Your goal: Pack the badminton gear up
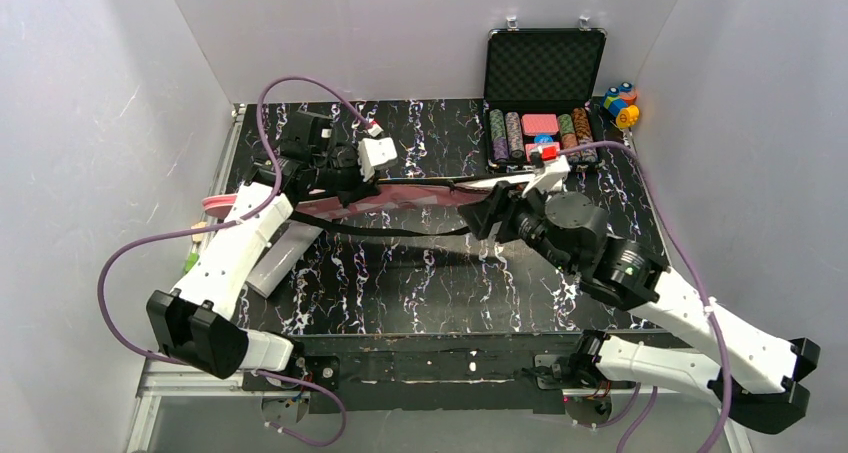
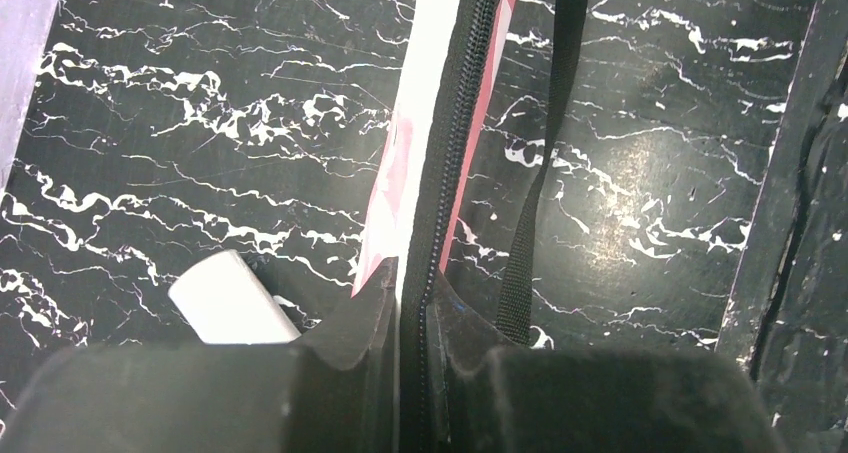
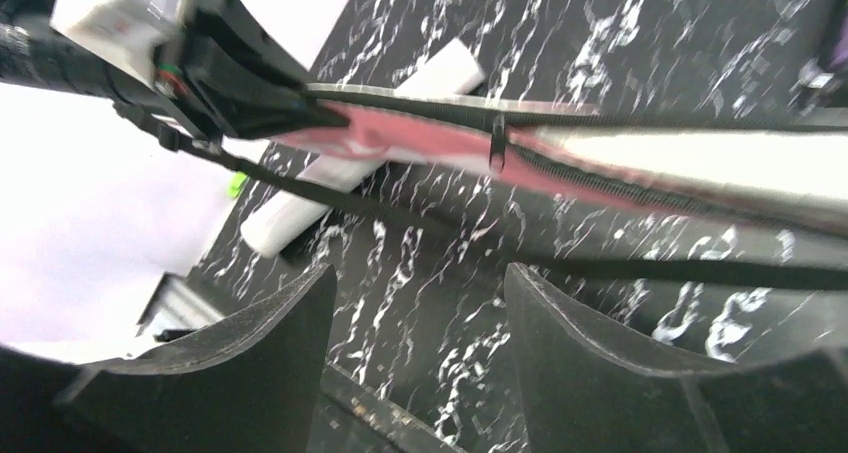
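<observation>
The pink racket-shaped bag [image 1: 410,195] is held up above the middle of the table, its black strap [image 1: 400,231] trailing in front of it. My left gripper [image 1: 345,188] is shut on the bag's zipper edge [image 2: 425,223], near the bag's left part. My right gripper [image 1: 487,213] is open and empty, just in front of the bag's right part [image 3: 600,163], its jaws wide apart [image 3: 420,283] above the table. The zipper pull [image 3: 497,143] hangs from the bag's edge. The white tube [image 1: 285,258] lies at the left, by the left arm. No rackets or shuttlecocks show.
An open black case of poker chips [image 1: 545,83] stands at the back right, with small coloured toy blocks [image 1: 620,103] beside it. A small green thing [image 1: 190,263] lies at the table's left edge. White walls close in the left, right and back.
</observation>
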Controlling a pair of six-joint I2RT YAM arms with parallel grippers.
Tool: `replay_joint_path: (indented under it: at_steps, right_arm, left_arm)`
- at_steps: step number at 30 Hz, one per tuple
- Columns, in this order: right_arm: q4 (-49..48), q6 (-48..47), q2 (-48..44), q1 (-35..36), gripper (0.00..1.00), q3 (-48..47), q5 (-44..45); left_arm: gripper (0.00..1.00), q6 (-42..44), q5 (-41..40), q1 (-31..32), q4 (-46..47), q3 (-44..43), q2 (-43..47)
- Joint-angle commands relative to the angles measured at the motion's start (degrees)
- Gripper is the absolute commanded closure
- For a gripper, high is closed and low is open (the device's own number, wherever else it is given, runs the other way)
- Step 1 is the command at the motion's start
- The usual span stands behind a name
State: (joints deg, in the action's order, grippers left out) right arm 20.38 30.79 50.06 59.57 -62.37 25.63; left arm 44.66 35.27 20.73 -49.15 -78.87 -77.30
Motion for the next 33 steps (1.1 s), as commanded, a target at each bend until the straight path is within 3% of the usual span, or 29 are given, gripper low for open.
replay_joint_path:
  at_steps: [1,10,16,21,26,30,33]
  right_arm:
    - [-5.17,13.01,0.59,-2.58,0.28,4.41,-10.42]
    - [-10.89,17.77,1.79,-8.93,0.35,7.79,-13.52]
    - [-6.34,15.62,-2.13,-15.73,0.37,4.99,-11.52]
    - [1.33,12.46,-8.12,-24.73,0.66,0.09,-6.21]
    - [7.59,10.51,-7.17,-32.37,0.94,-6.48,-4.66]
    - [8.48,10.79,-5.10,-40.01,0.99,-6.55,-8.11]
    - [7.15,13.49,-3.76,-48.38,0.99,-4.65,-16.62]
  left_arm:
    - [1.00,-5.86,2.03,-0.17,2.07,-5.13,3.40]
    - [1.00,-10.57,3.76,-0.15,2.18,-4.94,5.42]
    - [1.00,-11.10,3.45,-0.19,1.66,-4.08,6.83]
    - [1.00,-11.52,3.58,-0.25,1.24,-3.78,7.26]
    - [1.00,-11.92,3.52,-0.21,1.24,-3.72,7.45]
    - [1.00,-12.35,3.96,-0.23,0.87,-4.07,8.00]
    - [1.00,-12.40,4.11,-0.24,0.56,-4.48,8.04]
